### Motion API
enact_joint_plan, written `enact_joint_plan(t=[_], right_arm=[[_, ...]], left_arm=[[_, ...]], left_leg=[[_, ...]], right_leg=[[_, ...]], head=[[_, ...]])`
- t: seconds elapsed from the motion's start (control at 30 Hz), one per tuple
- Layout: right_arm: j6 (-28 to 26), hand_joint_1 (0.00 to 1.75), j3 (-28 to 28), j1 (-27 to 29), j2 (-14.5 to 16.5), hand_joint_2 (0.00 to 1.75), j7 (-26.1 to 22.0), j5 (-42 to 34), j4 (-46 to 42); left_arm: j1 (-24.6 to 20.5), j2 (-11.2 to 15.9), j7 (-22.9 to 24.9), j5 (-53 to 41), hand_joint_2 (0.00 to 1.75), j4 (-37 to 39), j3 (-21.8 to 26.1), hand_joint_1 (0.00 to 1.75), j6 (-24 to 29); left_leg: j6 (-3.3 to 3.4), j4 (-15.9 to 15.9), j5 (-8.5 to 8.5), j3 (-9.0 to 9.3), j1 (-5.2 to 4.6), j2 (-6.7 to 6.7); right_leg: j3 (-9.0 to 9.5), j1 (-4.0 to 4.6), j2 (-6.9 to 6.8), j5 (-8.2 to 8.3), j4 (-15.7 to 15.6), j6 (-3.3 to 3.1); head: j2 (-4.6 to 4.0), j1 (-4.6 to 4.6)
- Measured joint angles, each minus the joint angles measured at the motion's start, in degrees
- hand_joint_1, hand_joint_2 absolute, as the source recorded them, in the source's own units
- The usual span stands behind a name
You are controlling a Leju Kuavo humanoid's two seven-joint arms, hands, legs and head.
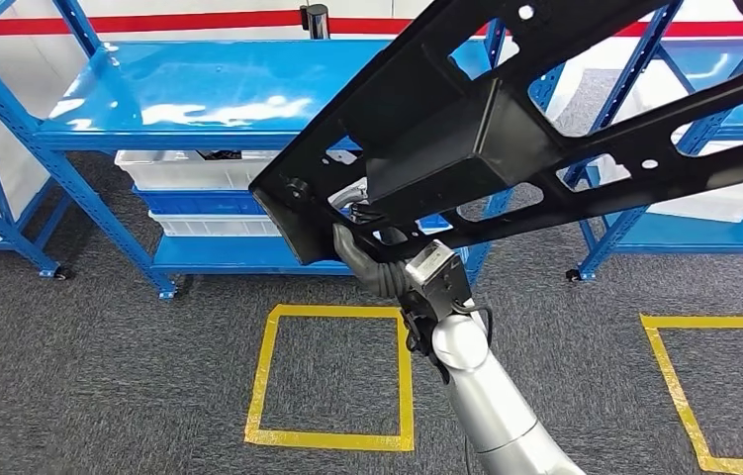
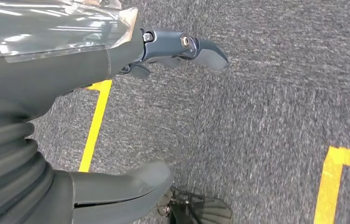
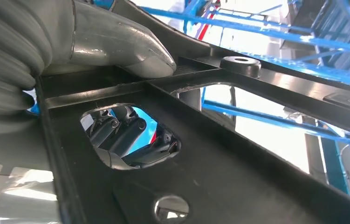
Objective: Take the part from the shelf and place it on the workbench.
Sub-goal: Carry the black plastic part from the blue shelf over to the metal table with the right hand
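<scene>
A large black frame part [image 1: 506, 129] with several cut-outs slants across the head view, off the shelf and above the carpet. My right hand [image 1: 372, 265] grips its lower left end from underneath. In the right wrist view the grey thumb [image 3: 117, 44] presses on the part's [image 3: 257, 154] upper face, and dark fingers [image 3: 126, 135] show through a cut-out below it. My left hand [image 2: 24, 107] hangs over the grey carpet with its thumb [image 2: 117, 189] and fingers [image 2: 201, 49] apart, holding nothing.
A blue shelf [image 1: 199, 99] stands ahead with white bins [image 1: 189, 168] on its lower levels. A second blue shelf [image 1: 703, 233] is at the right. Two yellow tape squares [image 1: 332, 435] [image 1: 674, 386] mark the carpet in front.
</scene>
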Motion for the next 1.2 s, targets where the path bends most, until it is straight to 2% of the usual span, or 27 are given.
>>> enact_joint_plan(t=[0.07, 0.1, 0.13, 0.17, 0.2, 0.27, 0.33, 0.37, 0.43, 0.5, 0.53, 0.6, 0.63, 0.67, 0.7, 0.77, 0.8, 0.83, 0.87, 0.93, 1.0, 1.07, 1.13, 1.17, 1.2], right_arm=[[0.09, 1.75, -0.02, 0.39, 0.03, 1.75, -0.16, 0.19, -0.17], [0.10, 1.75, -0.03, 0.64, 0.01, 1.75, -0.20, 0.22, -0.21], [0.14, 1.75, -0.05, 0.92, -0.01, 1.75, -0.24, 0.26, -0.21], [0.21, 1.75, -0.05, 1.22, -0.02, 1.75, -0.28, 0.29, -0.25], [0.31, 1.75, -0.05, 1.51, -0.02, 1.75, -0.34, 0.32, -0.33], [0.58, 1.75, -0.05, 1.85, -0.02, 1.75, -0.48, 0.38, -0.73], [0.79, 1.75, -0.07, 1.96, -0.03, 1.75, -0.59, 0.41, -1.22], [0.88, 1.75, -0.07, 2.03, -0.04, 1.75, -0.63, 0.42, -1.37], [1.10, 1.75, -0.07, 2.27, -0.07, 1.75, -0.66, 0.45, -1.59], [1.29, 1.75, -0.08, 2.50, -0.08, 1.75, -0.69, 0.50, -1.90], [1.35, 1.75, -0.10, 2.66, -0.11, 1.75, -0.71, 0.58, -2.07], [1.57, 1.75, -0.27, 3.29, -0.22, 1.75, -0.73, 0.90, -2.27], [1.72, 1.75, -0.39, 3.76, -0.30, 1.75, -0.70, 1.11, -2.31], [1.86, 1.75, -0.50, 4.22, -0.36, 1.75, -0.67, 1.29, -2.36], [1.97, 1.75, -0.56, 4.59, -0.38, 1.75, -0.64, 1.42, -2.46], [2.07, 1.75, -0.62, 4.89, -0.39, 1.75, -0.62, 1.49, -2.84], [2.12, 1.75, -0.65, 4.90, -0.38, 1.75, -0.62, 1.50, -3.04], [2.18, 1.75, -0.68, 4.91, -0.37, 1.75, -0.61, 1.50, -3.24], [2.23, 1.75, -0.71, 4.91, -0.36, 1.75, -0.60, 1.51, -3.40], [2.32, 1.75, -0.74, 4.93, -0.30, 1.75, -0.55, 1.52, -3.65], [2.39, 1.75, -0.79, 4.91, -0.11, 1.75, -0.51, 1.55, -3.90], [2.52, 1.75, -0.84, 4.91, 0.04, 1.75, -0.48, 1.60, -4.09], [2.63, 1.75, -0.89, 5.10, 0.04, 1.75, -0.42, 1.64, -4.16], [2.67, 1.75, -0.90, 5.24, 0.02, 1.75, -0.39, 1.66, -4.16], [2.69, 1.75, -0.91, 5.38, 0.00, 1.75, -0.38, 1.69, -4.17]], left_arm=[[-0.01, 0.04, -0.28, -0.11, 1.75, 0.00, 0.00, 0.00, -0.24], [0.00, 0.05, -0.38, -0.15, 1.75, 0.00, 0.00, 0.00, -0.34], [0.05, 0.06, -0.47, -0.23, 1.75, 0.00, 0.00, 0.00, -0.45], [0.10, 0.09, -0.62, -0.36, 1.75, 0.00, 0.00, 0.00, -0.57], [0.14, 0.13, -0.77, -0.51, 1.75, 0.00, 0.00, 0.00, -0.67], [0.11, 0.25, -1.13, -0.74, 1.75, 0.00, 0.00, 0.00, -0.86], [-0.02, 0.31, -1.46, -0.81, 1.75, 0.00, 0.00, 0.00, -1.16], [-0.05, 0.31, -1.64, -0.86, 1.75, 0.00, 0.00, 0.00, -1.36], [-0.03, 0.29, -2.00, -0.95, 1.75, 0.00, 0.00, 0.00, -1.64], [-0.06, 0.22, -2.21, -0.94, 1.75, 0.00, 0.00, 0.00, -1.73], [-0.10, 0.21, -2.25, -0.89, 1.75, -0.01, 0.00, 0.00, -1.72], [-0.16, 0.23, -2.27, -0.80, 1.75, -0.01, 0.00, 0.00, -1.71], [-0.13, 0.24, -2.27, -0.79, 1.75, -0.01, 0.00, 0.00, -1.71], [-0.08, 0.24, -2.26, -0.79, 1.75, 0.00, 0.01, 0.00, -1.71], [-0.01, 0.23, -2.26, -0.79, 1.75, 0.00, 0.01, 0.00, -1.71], [0.06, 0.22, -2.25, -0.79, 1.75, 0.00, 0.02, 0.00, -1.72], [0.03, 0.26, -2.21, -0.80, 1.75, 0.00, 0.02, 0.00, -1.75], [0.01, 0.32, -2.15, -0.80, 1.75, 0.00, 0.02, 0.00, -1.78], [0.03, 0.39, -2.08, -0.81, 1.75, 0.00, 0.02, 0.00, -1.83], [0.17, 0.56, -1.94, -0.85, 1.75, 0.00, 0.03, 0.00, -1.89], [0.29, 0.67, -1.87, -0.92, 1.75, 0.00, 0.05, 0.00, -1.98], [0.22, 0.69, -1.82, -1.12, 1.75, 0.00, 0.05, 0.00, -2.19], [0.14, 0.66, -1.80, -1.37, 1.75, 0.00, 0.04, 0.00, -2.36], [0.14, 0.63, -1.76, -1.51, 1.75, 0.00, 0.03, 0.00, -2.38], [0.15, 0.62, -1.68, -1.64, 1.75, 0.00, 0.03, 0.00, -2.41]], left_leg=[[-0.67, 6.78, -3.92, -2.99, 0.20, 1.60], [-0.97, 10.70, -5.61, -4.71, 0.34, 1.99], [-1.20, 13.45, -6.48, -5.88, 0.48, 2.22], [-1.35, 14.07, -6.25, -6.02, 0.60, 2.39], [-1.41, 12.76, -5.18, -5.19, 0.72, 2.58], [-1.28, 4.67, -1.64, -0.72, 0.81, 3.91], [-0.72, -1.40, 0.13, 2.34, 0.48, 5.21], [-0.40, -2.11, 0.03, 2.52, 0.23, 5.32], [0.42, -2.37, 0.29, 2.29, 0.06, 4.50], [1.36, -2.77, 0.77, 2.19, 0.17, 3.69], [1.75, -2.93, 1.00, 2.11, 0.27, 3.30], [2.15, -2.92, 1.21, 1.75, 0.21, 2.33], [2.21, -2.90, 1.30, 1.63, 0.19, 1.74], [2.21, -2.87, 1.37, 1.54, 0.19, 1.14], [2.16, -2.84, 1.45, 1.51, 0.19, 0.52], [1.88, -2.64, 1.55, 1.44, 0.20, -0.64], [1.64, -2.40, 1.56, 1.31, 0.10, -1.19], [1.37, -2.20, 1.59, 1.10, 0.01, -1.59], [1.06, -2.05, 1.66, 0.84, -0.04, -1.93], [0.46, -2.00, 1.93, 0.41, 0.08, -2.41], [-0.08, -0.70, 0.98, -0.40, 0.23, -1.36], [-0.62, 4.90, -2.42, -2.92, 0.33, 0.96], [-1.01, 12.28, -5.68, -6.22, 0.45, 2.20], [-1.05, 14.18, -6.07, -7.03, 0.46, 2.40], [-0.97, 13.76, -5.37, -6.70, 0.46, 2.49]], right_leg=[[-0.24, -0.05, -0.86, 0.23, -0.02, -0.45], [-0.39, 0.00, -1.34, 0.26, 0.04, -0.49], [-0.53, 0.05, -1.82, 0.27, 0.10, -0.51], [-0.62, 0.06, -2.29, 0.27, 0.15, -0.50], [-0.64, 0.07, -2.72, 0.27, 0.20, -0.49], [-0.57, 0.15, -3.46, 0.21, 0.22, -0.40], [-0.71, 0.58, -4.03, 0.16, 0.30, -0.06], [-0.80, 0.79, -4.34, 0.14, 0.30, 0.21], [-0.97, 0.94, -4.85, 0.05, 0.36, 0.84], [-1.92, 0.84, -3.72, -1.32, 2.32, 1.09], [-3.21, 0.76, -2.69, -2.81, 5.05, 0.92], [-6.88, 0.62, -1.23, -6.21, 13.02, 0.37], [-8.34, 0.59, -0.99, -7.22, 16.20, 0.41], [-8.92, 0.59, -0.88, -7.41, 17.57, 0.68], [-8.27, 0.56, -0.78, -6.63, 16.46, 1.15], [-4.50, 0.23, 0.08, -3.51, 8.87, 2.09], [-2.75, 0.06, 0.73, -2.14, 5.03, 2.25], [-1.62, -0.04, 1.20, -1.31, 2.58, 2.18], [-1.18, -0.02, 1.51, -0.95, 1.46, 1.93], [-1.30, 0.04, 0.96, -0.65, 1.55, 1.26], [-1.40, -0.20, 0.26, -0.31, 1.46, 0.56], [-1.45, -0.18, -0.69, -0.12, 1.37, -0.03], [-1.57, 0.10, -1.73, -0.11, 1.40, -0.27], [-1.61, 0.21, -2.26, -0.12, 1.41, -0.29], [-1.61, 0.30, -2.75, -0.14, 1.42, -0.30]], head=[[0.00, -0.27], [0.00, -0.33], [0.00, -0.32], [0.00, -0.33], [0.00, -0.33], [0.00, -0.34], [0.00, -0.27], [0.00, -0.21], [0.00, -0.10], [0.00, -0.06], [0.00, 0.00], [0.00, 0.10], [0.00, 0.13], [0.00, 0.14], [0.00, 0.15], [0.00, 0.16], [0.00, 0.15], [0.00, 0.14], [0.00, 0.13], [0.00, 0.12], [0.00, -0.01], [0.00, -0.25], [0.00, -0.37], [0.00, -0.38], [0.00, -0.38]])
